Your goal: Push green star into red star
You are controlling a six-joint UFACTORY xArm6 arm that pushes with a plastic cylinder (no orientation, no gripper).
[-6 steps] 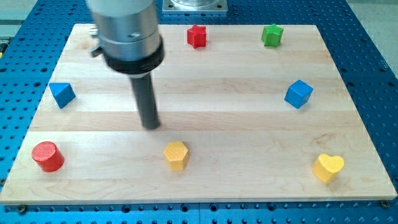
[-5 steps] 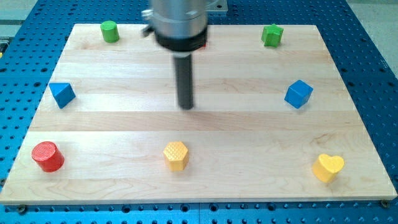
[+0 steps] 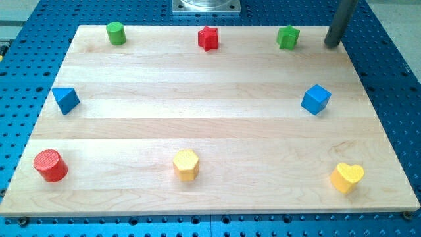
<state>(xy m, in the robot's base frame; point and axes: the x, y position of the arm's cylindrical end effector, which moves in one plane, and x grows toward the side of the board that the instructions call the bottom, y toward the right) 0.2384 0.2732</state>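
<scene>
The green star sits near the top edge of the wooden board, right of centre. The red star sits near the top edge at the centre, well to the left of the green star. My tip is at the board's top right corner, a short way to the right of the green star and apart from it. Only the lower part of the rod shows.
A green cylinder is at the top left, a blue triangle at the left, a red cylinder at the bottom left. A yellow hexagon is at bottom centre, a yellow heart at bottom right, a blue cube at the right.
My rod has swept from the left-centre of the board up and to the right, ending beside the green star. No block has moved.
</scene>
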